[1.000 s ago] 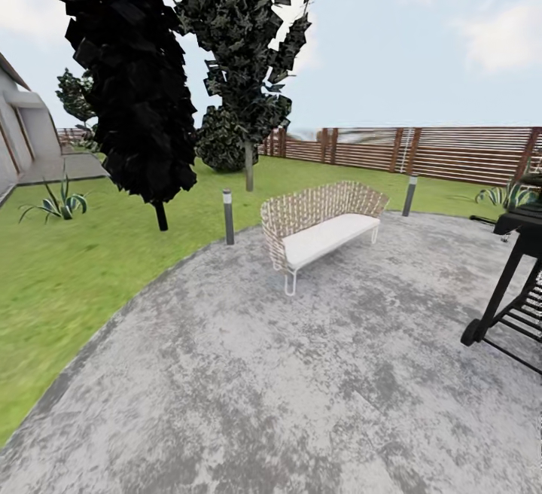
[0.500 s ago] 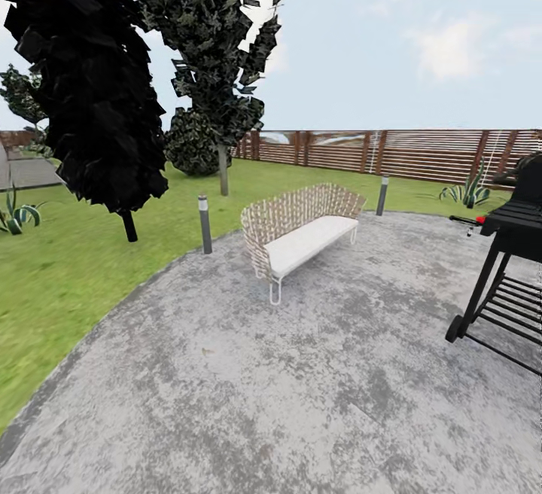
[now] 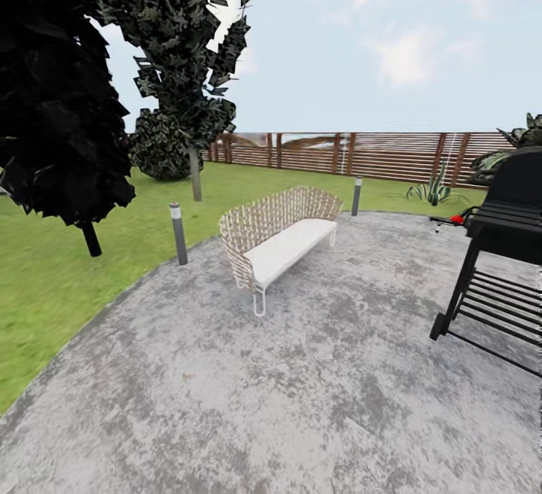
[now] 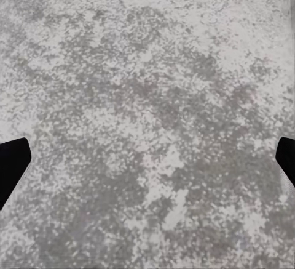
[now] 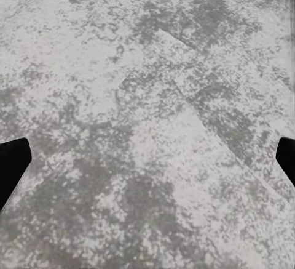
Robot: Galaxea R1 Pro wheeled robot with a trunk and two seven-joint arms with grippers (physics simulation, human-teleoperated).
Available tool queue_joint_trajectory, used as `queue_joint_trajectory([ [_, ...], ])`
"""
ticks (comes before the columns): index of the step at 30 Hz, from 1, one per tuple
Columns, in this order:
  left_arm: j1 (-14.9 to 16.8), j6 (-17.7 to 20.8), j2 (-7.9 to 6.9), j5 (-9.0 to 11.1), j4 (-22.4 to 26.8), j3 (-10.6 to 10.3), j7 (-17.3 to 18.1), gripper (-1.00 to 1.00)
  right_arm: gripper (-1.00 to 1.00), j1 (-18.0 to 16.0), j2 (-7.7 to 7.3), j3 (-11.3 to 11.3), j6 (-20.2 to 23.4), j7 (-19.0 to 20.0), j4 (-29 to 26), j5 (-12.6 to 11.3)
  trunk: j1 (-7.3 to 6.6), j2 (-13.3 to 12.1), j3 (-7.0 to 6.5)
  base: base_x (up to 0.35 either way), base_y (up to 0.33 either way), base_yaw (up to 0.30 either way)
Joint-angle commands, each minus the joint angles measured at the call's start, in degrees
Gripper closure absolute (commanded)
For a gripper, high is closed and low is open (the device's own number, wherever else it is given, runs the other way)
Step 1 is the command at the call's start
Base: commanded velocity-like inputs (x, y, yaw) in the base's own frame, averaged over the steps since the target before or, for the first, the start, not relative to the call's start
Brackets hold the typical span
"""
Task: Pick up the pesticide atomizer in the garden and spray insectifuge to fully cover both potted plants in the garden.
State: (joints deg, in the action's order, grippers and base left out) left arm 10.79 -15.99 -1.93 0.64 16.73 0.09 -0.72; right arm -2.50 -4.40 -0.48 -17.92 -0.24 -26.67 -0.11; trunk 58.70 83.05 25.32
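Left wrist view shows the left gripper [image 4: 147,158] spread wide, empty, over mottled grey patio [image 4: 147,66]; the right gripper [image 5: 147,158] hangs likewise open. Head view places a small red and black object, possibly the pesticide atomizer [image 3: 437,227], at middle right beside the black grill [image 3: 500,227], far ahead, likely nearer the right arm. One potted plant [image 3: 430,191] sits beyond, before the fence [image 3: 376,153].

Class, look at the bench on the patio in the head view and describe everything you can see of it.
The bench has a curved, woven lattice back and sides in pale tan, a flat white seat cushion and thin white looped metal legs. It stands upright and unoccupied on the mottled grey patio, angled so that one end points toward the camera, near the lawn's edge. A short grey bollard light stands beside it, apart from it.
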Motion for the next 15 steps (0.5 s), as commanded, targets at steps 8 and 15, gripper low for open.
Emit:
queue_joint_trajectory([
  [8,0.02,-0.18,0.0,0.06,-0.03,-0.01,-0.07,-1.0,-1.0,-0.05,0.01,-0.04,-0.18,-0.02,0.04,-0.03,0.03,0.03,-0.22,0.303,0.173,-0.244],
  [15,0.02,-0.18,0.0,0.06,-0.03,-0.01,-0.07,-1.0,-1.0,-0.05,0.02,0.0,-0.18,-0.02,0.04,-0.06,0.03,0.03,-0.44,0.303,0.18,-0.257],
])
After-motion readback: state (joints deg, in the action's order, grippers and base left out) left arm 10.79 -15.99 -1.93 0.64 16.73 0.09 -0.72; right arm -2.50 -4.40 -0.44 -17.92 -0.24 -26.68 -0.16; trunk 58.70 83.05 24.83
